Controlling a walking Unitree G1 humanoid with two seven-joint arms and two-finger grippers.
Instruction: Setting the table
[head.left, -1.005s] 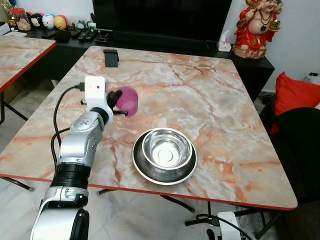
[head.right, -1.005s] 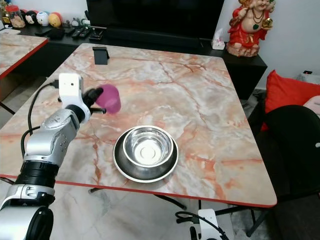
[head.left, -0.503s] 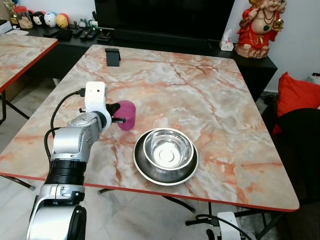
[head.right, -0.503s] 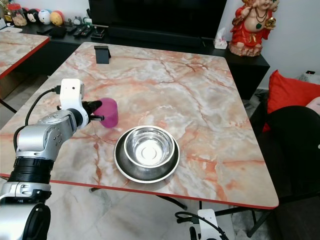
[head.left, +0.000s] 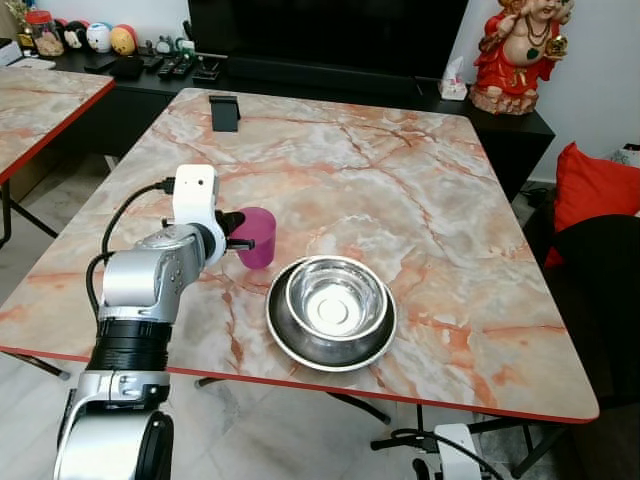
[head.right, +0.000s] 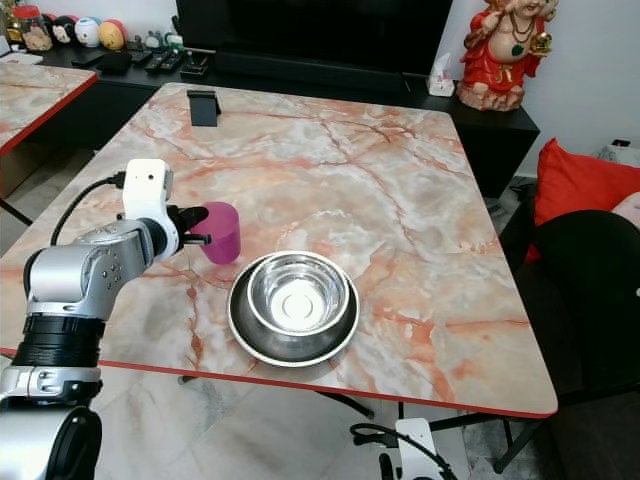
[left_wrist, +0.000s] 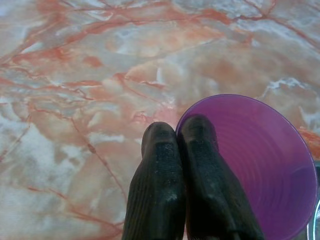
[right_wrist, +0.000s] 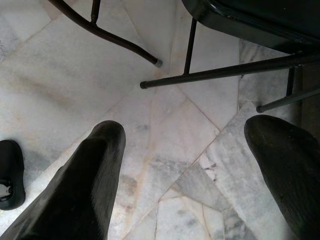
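Left wrist view shows the left gripper (left_wrist: 180, 137) with its two black fingers pressed together over the rim of a purple plastic cup (left_wrist: 255, 165), one finger inside the wall and one outside, so the gripper is clamped on the cup's edge. The cup is held upright a little above the marble-patterned table (head.left: 400, 190), mouth up. No writing or brand can be read on the cup or anywhere near it.

Just beyond the gripper, on the far side of the cup from the arm, a steel bowl (head.left: 335, 298) sits nested in a wider steel plate (head.left: 330, 345), close to the cup but apart from it. Well beyond the gripper, near the table's far edge, stands a small black phone stand (head.left: 224, 113). Past the table a red figurine (head.left: 512, 50) rests on a dark sideboard.

A second ago the cup was held tilted above the tabletop, blurred in motion; now it is lower, still above the surface, and level.

In the right wrist view the right gripper (right_wrist: 200, 165) hangs over a marble floor, fingers spread wide, holding nothing.
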